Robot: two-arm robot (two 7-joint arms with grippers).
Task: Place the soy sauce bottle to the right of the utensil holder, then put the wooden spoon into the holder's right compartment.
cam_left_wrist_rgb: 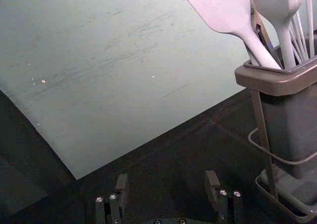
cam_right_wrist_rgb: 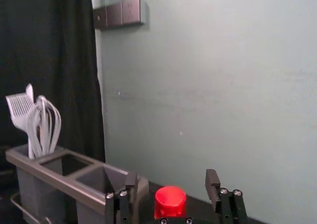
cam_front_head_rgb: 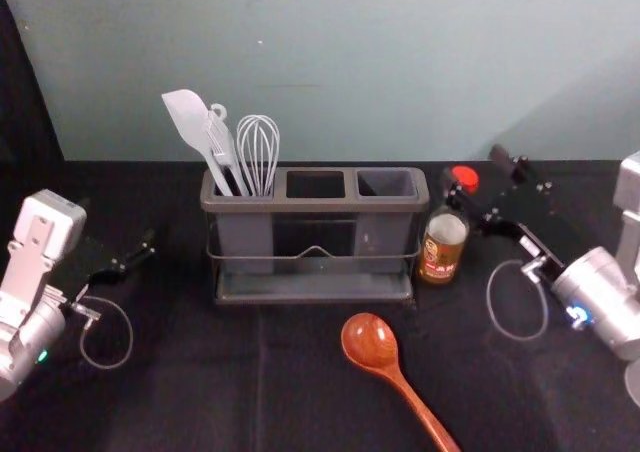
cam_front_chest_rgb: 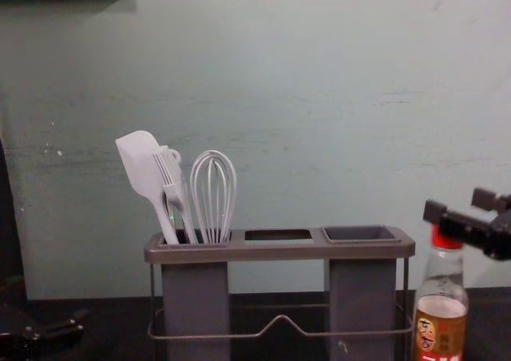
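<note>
Head view, right of centre: find bottle [cam_front_head_rgb: 441,247] upright beside holder [cam_front_head_rgb: 314,204]; lower centre, expect light, stiff spoon [cam_front_head_rgb: 369,341], graspable by handle [cam_front_head_rgb: 416,406].

Left wrist view, bottom: see left gripper [cam_left_wrist_rgb: 167,179] open.

Right wrist view, bottom: see right gripper [cam_right_wrist_rgb: 171,178] open, with red cap [cam_right_wrist_rgb: 170,202] between.

Chest view, lower right: expect slippery, breakable bottle; grip by neck [cam_front_chest_rgb: 445,267]. On label [cam_front_chest_rgb: 441,335], perhaps Chinese characters, unreadable.

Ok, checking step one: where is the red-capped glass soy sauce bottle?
In the head view, the bottle stands just right of the grey rectangular utensil holder, its cap close to the open right gripper.
</note>
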